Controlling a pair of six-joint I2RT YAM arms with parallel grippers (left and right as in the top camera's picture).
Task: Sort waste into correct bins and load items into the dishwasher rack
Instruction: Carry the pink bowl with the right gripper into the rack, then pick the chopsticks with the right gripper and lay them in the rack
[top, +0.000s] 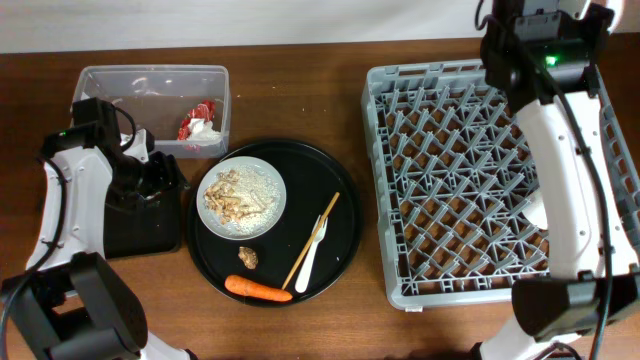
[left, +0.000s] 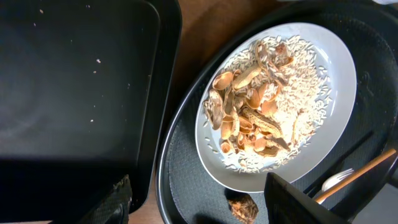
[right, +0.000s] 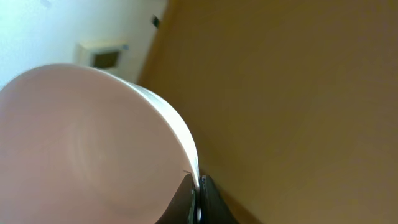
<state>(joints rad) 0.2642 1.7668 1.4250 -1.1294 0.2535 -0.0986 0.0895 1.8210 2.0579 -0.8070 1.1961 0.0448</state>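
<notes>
One pale pink bowl (right: 87, 143) is pinched by its rim in my right hand (right: 198, 199), both fingers closed on the edge so the rest of the bowl juts free. That view shows little past it but a plain brown surface, so I cannot tell how high it hangs. From overhead, my right arm (top: 545, 60) reaches over the far side of the grey dishwasher rack (top: 470, 170), which I judge to be the bowl's destination.

My left hand (left: 198, 186) is open, fingers spread wide, and hovers low over the gap between the black rectangular tray (left: 62, 81) and the white plate (left: 255, 180). The plate lies on the round black tray (top: 340, 190) and carries the rice and food chunks (left: 261, 112), so I take it that it must be emptied before it can join the rack. The rectangular tray just beside it looks the likely place for that.

Around the plate on the round tray lie the brown lump (left: 242, 207), the carrot (top: 258, 289), the chopsticks (top: 311, 240) and the white fork (top: 308, 265). Farther back on the counter (top: 300, 90), the clear tub (top: 100, 80) holds the red-and-white wrapper (top: 200, 122).
</notes>
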